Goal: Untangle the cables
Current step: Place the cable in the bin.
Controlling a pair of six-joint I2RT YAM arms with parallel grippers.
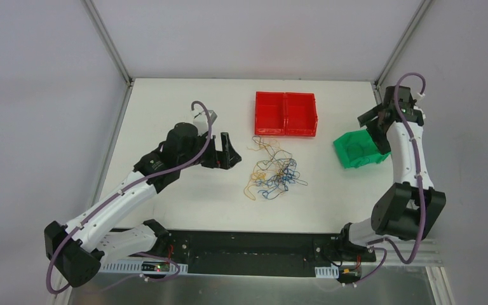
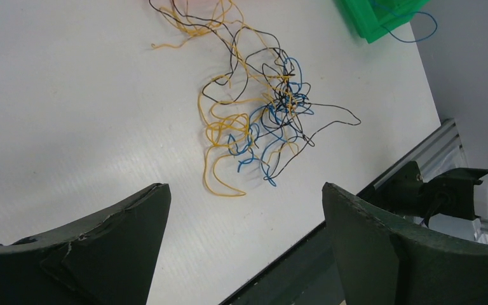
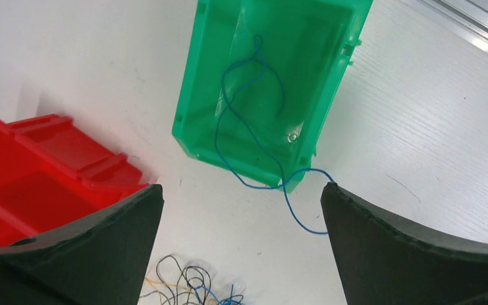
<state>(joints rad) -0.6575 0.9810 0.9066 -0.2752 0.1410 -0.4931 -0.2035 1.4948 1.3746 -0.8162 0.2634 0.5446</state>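
Note:
The cables [image 1: 273, 171] lie as a loose knotted clump of yellow, blue and dark strands on the white table, in front of the red bin. In the left wrist view the clump [image 2: 260, 114] lies ahead of my left gripper [image 2: 246, 210], which is open and empty and hovers to the clump's left [image 1: 225, 152]. One blue cable [image 3: 292, 210] lies apart in the green bin [image 3: 190, 101], its end trailing over the rim onto the table. My right gripper [image 3: 241, 197] is open and empty above that bin [image 1: 375, 117].
A red two-compartment bin [image 1: 258, 114] stands at the back, just behind the clump; its corner [image 3: 38, 171] shows by my right gripper's left finger. The green bin [image 1: 356, 149] sits tilted at the right. The black front rail [image 1: 248, 251] runs along the near edge.

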